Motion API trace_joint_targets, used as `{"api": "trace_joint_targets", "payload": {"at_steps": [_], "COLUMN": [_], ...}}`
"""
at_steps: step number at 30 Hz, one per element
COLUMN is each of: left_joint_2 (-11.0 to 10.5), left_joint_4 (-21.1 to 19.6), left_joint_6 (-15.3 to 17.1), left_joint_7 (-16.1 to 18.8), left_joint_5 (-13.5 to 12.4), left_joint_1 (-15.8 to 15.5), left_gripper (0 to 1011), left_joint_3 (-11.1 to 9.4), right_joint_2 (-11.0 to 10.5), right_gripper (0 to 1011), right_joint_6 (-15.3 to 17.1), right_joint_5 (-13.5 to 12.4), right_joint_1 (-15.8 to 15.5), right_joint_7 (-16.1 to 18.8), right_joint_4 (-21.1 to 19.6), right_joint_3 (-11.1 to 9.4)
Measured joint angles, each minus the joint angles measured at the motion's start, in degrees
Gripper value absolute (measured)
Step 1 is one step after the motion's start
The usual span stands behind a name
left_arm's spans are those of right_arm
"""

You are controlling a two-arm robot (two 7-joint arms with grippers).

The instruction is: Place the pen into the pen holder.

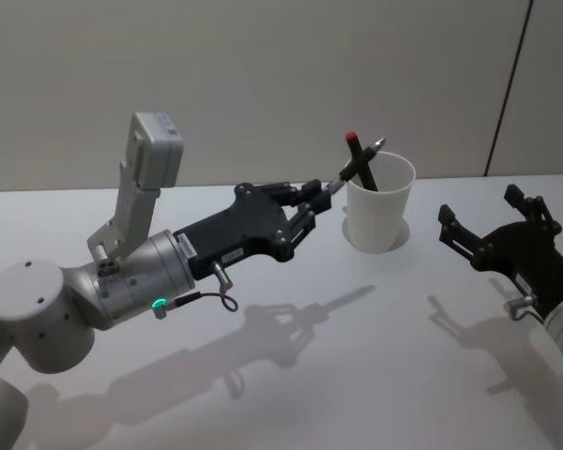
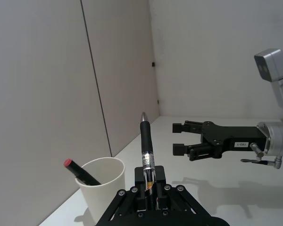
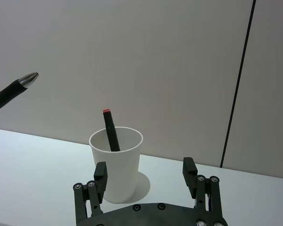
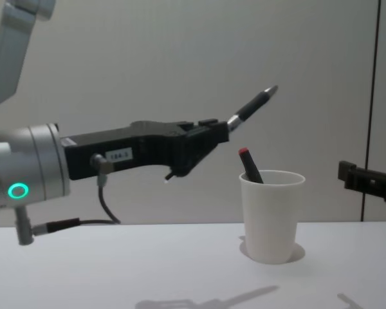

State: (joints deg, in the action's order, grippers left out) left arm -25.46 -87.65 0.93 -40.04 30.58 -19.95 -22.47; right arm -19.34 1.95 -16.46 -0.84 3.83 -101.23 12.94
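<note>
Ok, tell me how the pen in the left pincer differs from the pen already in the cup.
The held pen is clamped in the left pincer, up in the air; the cup pen leans inside the paper cup. The held pen ends in a silver tip; the cup pen ends in a red top. Both have slim dark barrels.

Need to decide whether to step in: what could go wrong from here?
The left end effector holds the pen slanted, tip up, higher than the cup; released so, it may fall outside. The red-capped marker leaning in the cup could block it. A nudge might tip the paper cup. The right end effector sits open beside the cup.
</note>
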Motion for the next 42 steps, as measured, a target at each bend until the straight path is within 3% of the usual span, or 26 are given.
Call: {"api": "trace_joint_targets", "payload": {"at_steps": [15, 23, 36, 42], "left_joint_2": [1.45, 1.72, 1.92, 1.95], "left_joint_4": [0.81, 0.99, 1.1, 1.14], "left_joint_6": [-0.35, -0.39, -0.44, -0.44], "left_joint_7": [-2.77, -3.29, -3.67, -3.76], "left_joint_5": [-0.64, -0.76, -0.86, -0.87], "left_joint_1": [-1.32, -1.55, -1.73, -1.76], "left_gripper": [130, 130, 130, 130], "left_joint_3": [-1.0, -1.19, -1.3, -1.34], "right_joint_2": [0.0, -0.38, -2.06, -2.66], "right_gripper": [1002, 1002, 1002, 1002], "right_joint_6": [-0.02, -0.6, -2.66, -3.9], "right_joint_5": [-0.05, -2.0, -10.97, -16.47], "right_joint_1": [0.0, -0.27, -3.05, -4.97], "right_joint_7": [0.18, 2.62, 9.99, 13.03], "right_joint_4": [0.0, -0.29, -2.61, -4.02], "right_joint_3": [-0.03, -0.3, -0.99, -1.21]}}
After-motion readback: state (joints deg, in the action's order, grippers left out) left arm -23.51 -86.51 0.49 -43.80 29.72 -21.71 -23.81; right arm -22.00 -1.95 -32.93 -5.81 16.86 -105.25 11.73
